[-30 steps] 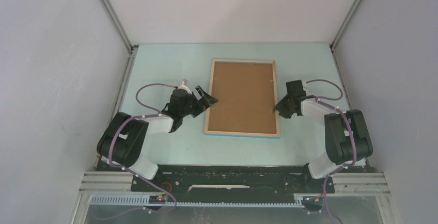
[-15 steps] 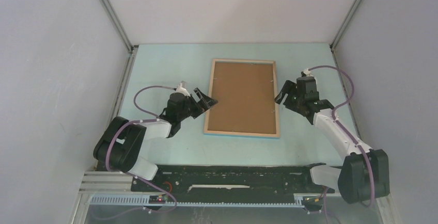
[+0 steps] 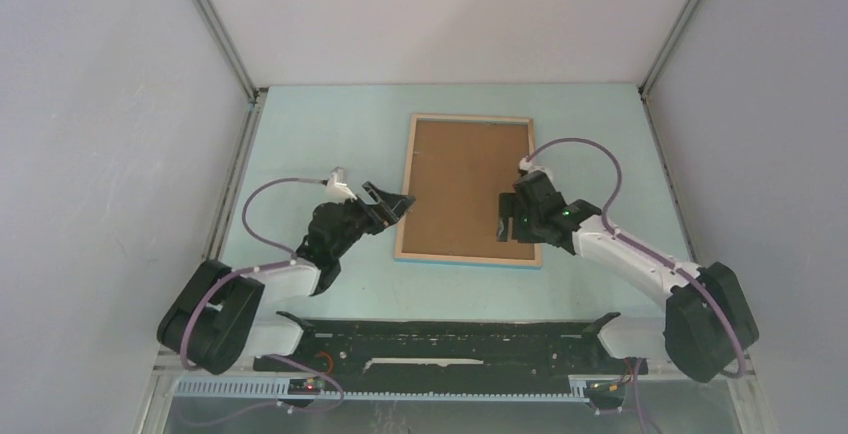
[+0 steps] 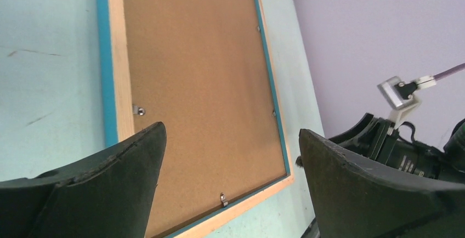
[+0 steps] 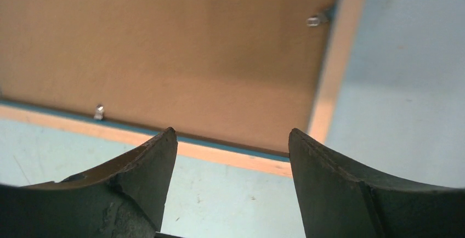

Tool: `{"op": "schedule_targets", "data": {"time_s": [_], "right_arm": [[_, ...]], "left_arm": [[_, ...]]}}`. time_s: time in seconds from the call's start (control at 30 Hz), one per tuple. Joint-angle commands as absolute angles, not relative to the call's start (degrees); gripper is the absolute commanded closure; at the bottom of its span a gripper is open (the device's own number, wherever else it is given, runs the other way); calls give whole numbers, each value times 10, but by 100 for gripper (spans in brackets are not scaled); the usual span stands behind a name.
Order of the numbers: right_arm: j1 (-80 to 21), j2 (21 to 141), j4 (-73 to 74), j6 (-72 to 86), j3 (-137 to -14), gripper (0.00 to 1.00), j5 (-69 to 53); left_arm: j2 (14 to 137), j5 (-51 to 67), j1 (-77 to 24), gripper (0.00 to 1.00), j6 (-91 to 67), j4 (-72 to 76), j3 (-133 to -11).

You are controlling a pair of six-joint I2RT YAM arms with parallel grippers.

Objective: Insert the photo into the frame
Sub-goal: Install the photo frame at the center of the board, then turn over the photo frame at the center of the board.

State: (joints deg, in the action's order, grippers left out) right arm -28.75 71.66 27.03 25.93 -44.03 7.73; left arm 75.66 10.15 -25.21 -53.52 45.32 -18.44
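The frame [image 3: 404, 184] lies face down in the middle of the table, light wood rim up, blue showing at its edges. The brown backing board [image 3: 465, 179] fills it, held by small metal clips [image 4: 139, 110]. The photo is not in view. My left gripper [image 3: 395, 205] is open and empty, just beside the frame's left edge [image 4: 117, 57]. My right gripper [image 3: 506, 222] is open and empty, over the frame's near right part; its wrist view shows the frame's rim [image 5: 330, 79] and the board [image 5: 181, 46] ahead of the open jaws.
Pale blue table [image 3: 320, 134] with grey walls on three sides. The black base rail [image 3: 440, 339] runs along the near edge. In the left wrist view, the right arm [image 4: 395, 145] shows beyond the frame's far side.
My right gripper has swung from beside the frame's right edge to over its near right part. My left arm has drawn back a little; its gripper stays by the left edge.
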Motion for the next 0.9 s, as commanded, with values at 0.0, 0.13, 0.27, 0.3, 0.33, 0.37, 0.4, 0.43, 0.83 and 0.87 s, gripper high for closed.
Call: {"op": "schedule_targets", "data": {"time_s": [0.0,0.13,0.27,0.3,0.33,0.37,0.4,0.43,0.83,0.87], "right_arm": [[-365,753,288,270,-489,19,103],[-420,818,267,350,-527,22,51],[-470,909,282,462,-621,24,45],[-479,934,275,489,-643,24,32],[-487,960,272,519,-666,24,17],[-496,992,287,558,-701,25,10],[-506,1030,318,589,-740,26,9],[-515,1066,359,616,-793,26,9],[-550,1309,577,687,-1107,35,23],[-550,1312,576,680,-1110,37,29]], "left_arm": [[666,5,-256,3,-534,571,-93],[536,-106,-256,4,-530,493,-46],[403,-188,-257,3,-515,314,-69],[386,-208,-257,3,-510,268,-84],[373,-233,-260,3,-504,218,-101],[364,-263,-264,2,-496,169,-120],[357,-295,-270,1,-493,119,-139],[352,-332,-275,0,-492,80,-153],[286,-519,-310,0,-594,-33,-136],[285,-520,-313,0,-593,-31,-135]]}}
